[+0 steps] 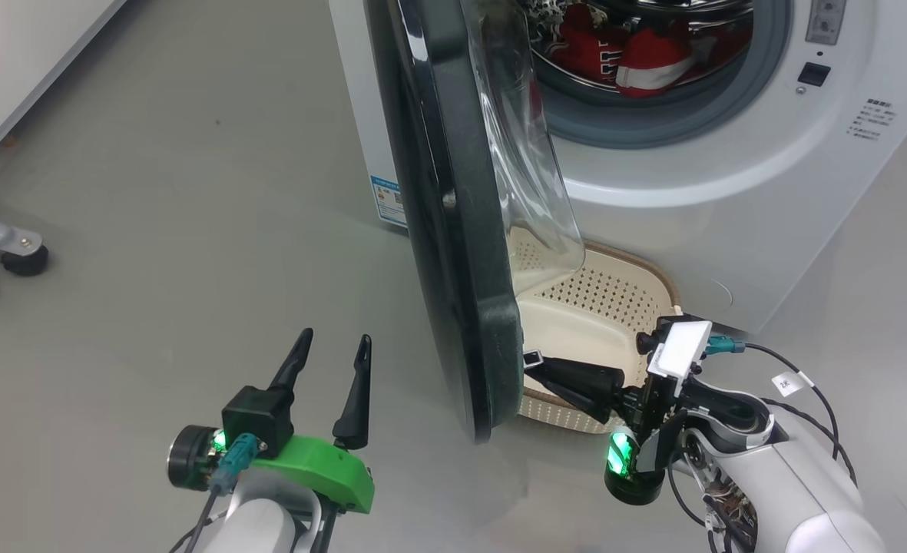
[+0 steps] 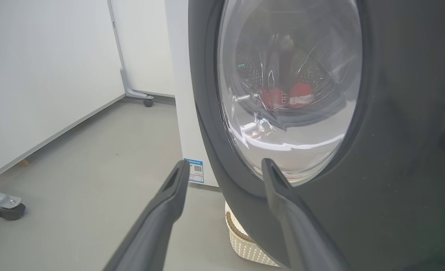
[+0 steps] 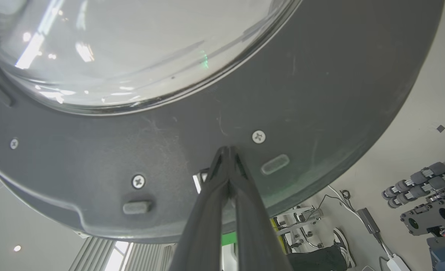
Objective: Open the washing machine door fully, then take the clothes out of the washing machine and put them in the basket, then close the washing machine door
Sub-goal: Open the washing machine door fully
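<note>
Right claw (image 1: 534, 361) is pinched shut on nothing, tips against the inside of the door (image 1: 453, 230) near its free edge, so I'd guess it's shoving it open. Left claw (image 1: 334, 338) gapes wide and empty just outside the door. The door's roughly halfway, sticking out over the empty basket (image 1: 599, 299). The red clothes (image 1: 637, 54) all sit in the washer (image 1: 729, 192) drum. So step one isn't done, and unloading and closing are left.

The door (image 1: 453, 230) has a glossy black rim around clear glass, the washer (image 1: 729, 200) is white with a grey ring (image 1: 653, 127) and a blue label (image 1: 388, 201), the clothes (image 1: 649, 61) are red with white stripes, the basket (image 1: 614, 288) is cream, dotted with holes and brown-rimmed, and the floor (image 1: 192, 192) is grey.
</note>
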